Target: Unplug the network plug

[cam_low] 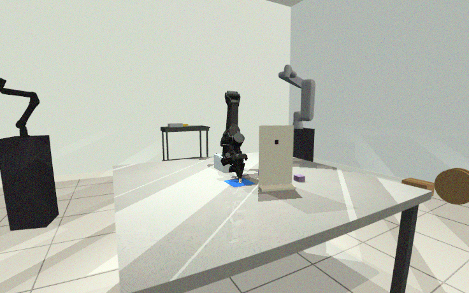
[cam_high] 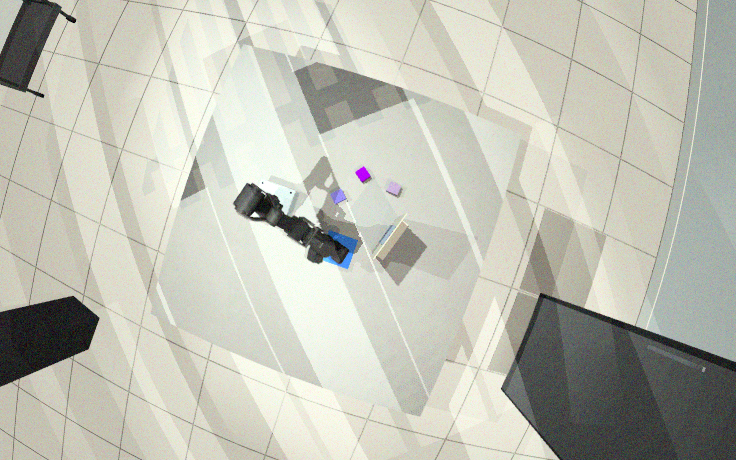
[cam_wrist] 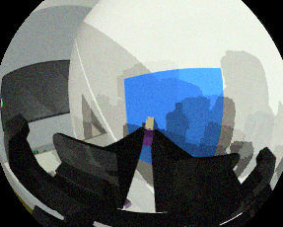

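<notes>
My gripper [cam_low: 240, 176] [cam_wrist: 148, 132] points down, low over the blue marked square [cam_high: 351, 243] [cam_low: 233, 184] [cam_wrist: 199, 79]. It is shut on the plug [cam_low: 240, 180] [cam_wrist: 150, 122], which shows a tan end and a purple part between the fingertips. The plug is out of the socket and stands end-down over the square, at or just above its surface; I cannot tell whether it touches. The arm hides the plug in the top view. The upright panel [cam_high: 392, 238] [cam_low: 276, 164] stands apart from the gripper. The plug's thin tab is too small to make out.
A magenta cube [cam_high: 362, 174], a pale lilac block [cam_high: 393, 188] and a blue-violet block [cam_high: 338, 196] lie on the table to one side of the square. A pale box [cam_high: 285, 195] [cam_low: 220, 163] stands beside the arm's base. The panel stands a short way beyond the square.
</notes>
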`<move>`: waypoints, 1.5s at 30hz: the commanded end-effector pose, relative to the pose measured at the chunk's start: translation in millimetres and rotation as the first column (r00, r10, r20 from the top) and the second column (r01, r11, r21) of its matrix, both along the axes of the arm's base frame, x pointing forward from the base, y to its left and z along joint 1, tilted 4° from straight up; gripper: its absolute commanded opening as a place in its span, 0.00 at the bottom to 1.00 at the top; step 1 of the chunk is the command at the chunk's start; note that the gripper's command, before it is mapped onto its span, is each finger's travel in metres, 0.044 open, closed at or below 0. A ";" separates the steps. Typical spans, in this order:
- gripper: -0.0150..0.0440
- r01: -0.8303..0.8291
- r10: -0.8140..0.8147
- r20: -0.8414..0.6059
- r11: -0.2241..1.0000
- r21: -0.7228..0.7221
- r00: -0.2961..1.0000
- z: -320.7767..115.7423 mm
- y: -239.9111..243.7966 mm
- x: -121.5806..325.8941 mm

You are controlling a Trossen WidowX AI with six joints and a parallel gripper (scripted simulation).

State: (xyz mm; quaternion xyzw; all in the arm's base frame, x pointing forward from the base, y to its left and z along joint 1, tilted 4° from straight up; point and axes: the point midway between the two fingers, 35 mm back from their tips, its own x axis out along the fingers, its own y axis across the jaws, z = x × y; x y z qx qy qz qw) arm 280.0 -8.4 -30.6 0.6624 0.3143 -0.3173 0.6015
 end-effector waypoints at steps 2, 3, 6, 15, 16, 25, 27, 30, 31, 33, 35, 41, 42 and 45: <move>0.25 0.005 -0.005 -0.006 1.000 -0.002 1.000 -2.9 0.4 0.2; 0.25 0.000 0.000 0.000 1.000 0.000 1.000 -0.4 0.3 0.2; 0.25 0.000 0.000 0.000 1.000 0.000 1.000 -0.4 0.3 0.2; 0.52 0.000 0.000 0.000 1.000 0.000 1.000 -0.4 0.3 0.2; 0.52 0.000 0.000 0.000 1.000 0.000 1.000 -0.4 0.3 0.2; 0.52 0.001 -0.001 -0.001 1.000 0.000 1.000 2.6 -0.2 -1.8; 0.52 0.001 -0.001 -0.001 1.000 0.000 1.000 3.7 -0.3 -2.5; 0.52 0.001 -0.001 -0.001 1.000 0.000 1.000 5.3 -0.6 -3.6; 0.52 0.001 -0.001 -0.001 1.000 0.000 1.000 5.9 -0.7 -4.0; 0.52 0.001 -0.001 -0.002 1.000 -0.001 1.000 6.9 -0.8 -4.7; 0.52 0.001 -0.001 -0.002 1.000 -0.001 1.000 8.0 -1.0 -5.5; 0.52 0.002 -0.002 -0.002 1.000 -0.001 1.000 11.1 -1.5 -7.9; 0.52 0.002 -0.002 -0.003 1.000 -0.001 1.000 11.6 -1.6 -8.3; 0.52 0.002 -0.002 -0.003 1.000 -0.001 1.000 13.1 -1.8 -9.5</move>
